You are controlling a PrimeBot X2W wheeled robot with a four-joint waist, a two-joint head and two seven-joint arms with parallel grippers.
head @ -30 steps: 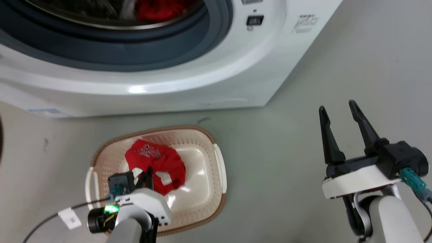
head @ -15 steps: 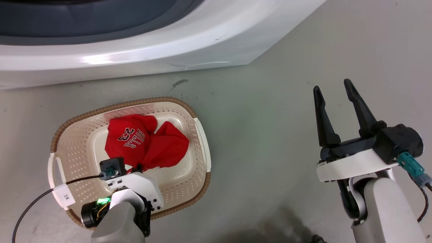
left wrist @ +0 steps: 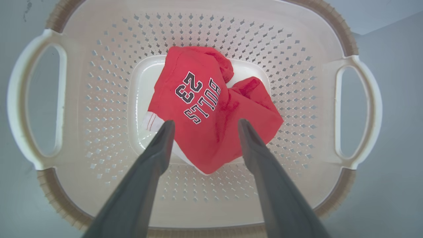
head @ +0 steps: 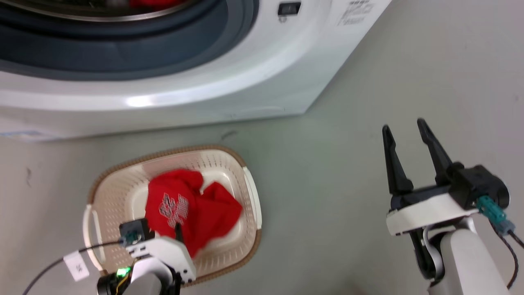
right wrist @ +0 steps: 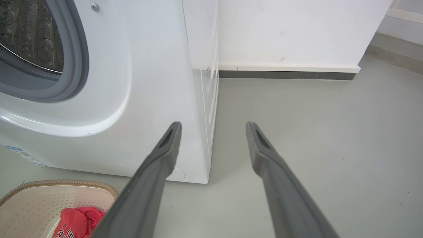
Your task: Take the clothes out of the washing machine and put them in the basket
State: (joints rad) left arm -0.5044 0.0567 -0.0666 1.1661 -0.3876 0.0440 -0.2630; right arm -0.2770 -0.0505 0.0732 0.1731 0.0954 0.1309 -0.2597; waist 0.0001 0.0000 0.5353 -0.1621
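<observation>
Above the basket, the left gripper hung spread and empty over a red shirt inside; the right gripper, also spread, hovered near the washing machine.

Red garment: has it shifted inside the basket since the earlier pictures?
Yes. Against the basket, the red garment has spread toward the head view's right, its lettering now nearer the middle.
</observation>
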